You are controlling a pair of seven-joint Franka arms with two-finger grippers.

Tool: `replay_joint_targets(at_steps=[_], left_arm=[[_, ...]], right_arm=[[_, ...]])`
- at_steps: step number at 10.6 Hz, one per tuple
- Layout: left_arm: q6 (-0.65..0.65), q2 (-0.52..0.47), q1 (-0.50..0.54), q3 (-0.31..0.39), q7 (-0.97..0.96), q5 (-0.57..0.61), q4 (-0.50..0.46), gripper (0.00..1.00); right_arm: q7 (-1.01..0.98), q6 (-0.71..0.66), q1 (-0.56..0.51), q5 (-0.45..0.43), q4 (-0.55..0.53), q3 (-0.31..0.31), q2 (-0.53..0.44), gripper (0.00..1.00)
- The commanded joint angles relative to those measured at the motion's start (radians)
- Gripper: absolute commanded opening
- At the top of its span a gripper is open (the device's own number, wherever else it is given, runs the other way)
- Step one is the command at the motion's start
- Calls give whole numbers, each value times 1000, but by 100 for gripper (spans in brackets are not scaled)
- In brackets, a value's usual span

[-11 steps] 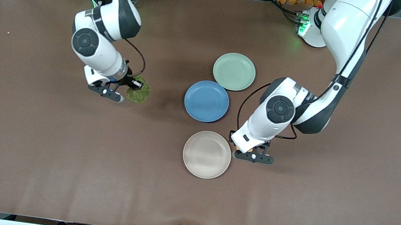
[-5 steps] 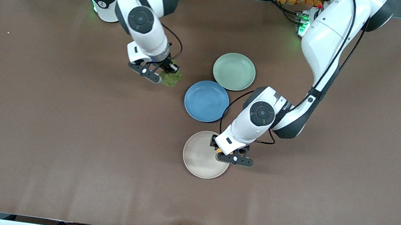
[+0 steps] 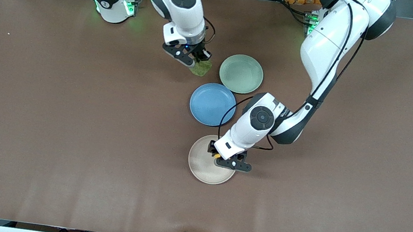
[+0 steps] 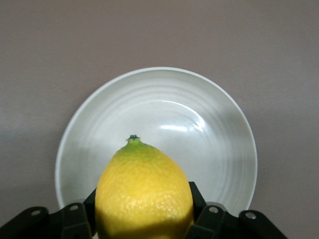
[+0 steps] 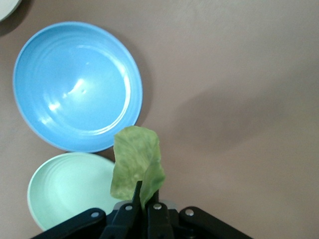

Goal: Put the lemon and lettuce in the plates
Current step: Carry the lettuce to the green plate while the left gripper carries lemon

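The left gripper (image 3: 224, 160) is clamped on the lemon (image 4: 144, 194) and hangs over the beige-pink plate (image 3: 199, 169), above its bowl. In the left wrist view the fruit's pointed tip aims across the plate's shallow bowl, so a release would likely drop it inside, though an oval this smooth may roll toward the rim. Its skin is pebbled and bright yellow, greenish at the tip.

The right gripper (image 3: 193, 61) pinches the lettuce (image 3: 201, 67) by one edge, so the thin leaf droops below the fingertips. It is over bare worktop just beside the mint-green plate (image 3: 249, 79), on the side toward the right arm's end, and is not yet above it. The leaf is limp, veined and ruffled.

The blue plate (image 3: 212, 105) sits between the other two, touching or nearly touching the mint-green plate. All three are round, shallow and glossy with faint concentric rings.
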Motion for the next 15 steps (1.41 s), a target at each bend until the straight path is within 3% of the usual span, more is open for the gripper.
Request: replay_joint_targets(at_steps=[1, 9, 10, 12, 15], left_arm=[[28, 50, -35, 12, -12, -25, 58, 35], [74, 88, -37, 20, -5, -24, 58, 39], [80, 92, -37, 20, -3, -24, 58, 50], [90, 95, -37, 21, -5, -24, 58, 93], [90, 90, -37, 21, -15, -24, 58, 100]], right_arm=[[119, 7, 69, 12, 127, -6, 127, 0], [333, 157, 232, -28, 266, -16, 350, 0], [359, 171, 236, -54, 286, -16, 376, 0], [390, 173, 261, -88, 283, -16, 414, 0], [442, 210, 292, -144, 277, -19, 486, 0]])
